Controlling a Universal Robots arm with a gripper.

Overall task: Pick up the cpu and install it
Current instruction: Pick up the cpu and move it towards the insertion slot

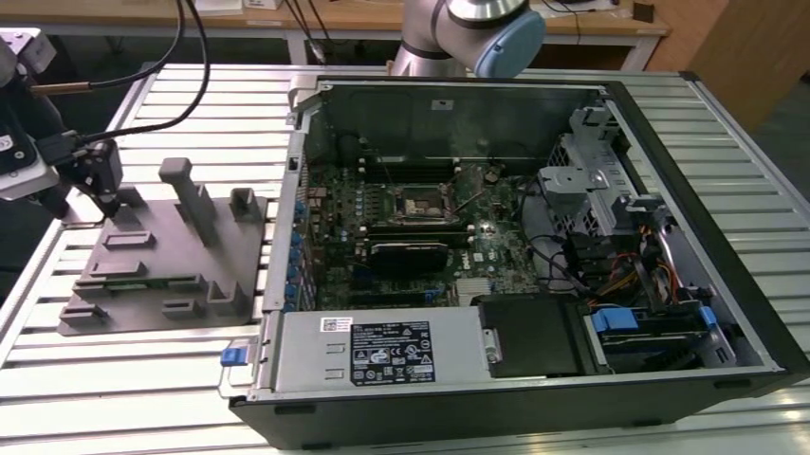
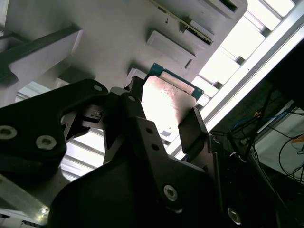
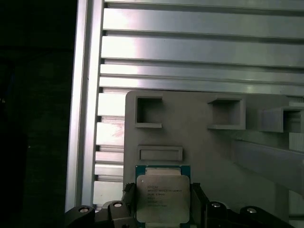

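Note:
The cpu (image 3: 163, 197) is a thin square chip with a silvery top and a teal rim. It sits between my gripper's (image 3: 163, 202) two dark fingers, which press on its opposite edges. In the second wrist view the cpu (image 2: 167, 100) shines brightly between the fingers (image 2: 192, 129) of the gripper (image 2: 164, 114). In the exterior view my gripper (image 1: 106, 201) hangs over the far corner of the grey fixture block (image 1: 165, 261) at that view's left. The dark metal-framed socket (image 1: 415, 202) lies on the motherboard inside the open computer case (image 1: 746, 313).
The fixture block (image 3: 209, 156) has raised posts (image 1: 193, 194) and small pockets (image 3: 148, 113). It rests on a slatted aluminium table (image 1: 114, 379). The case holds cables, a drive cage (image 1: 593, 180) and a power supply (image 1: 379, 349). The arm's base (image 1: 469, 38) stands behind the case.

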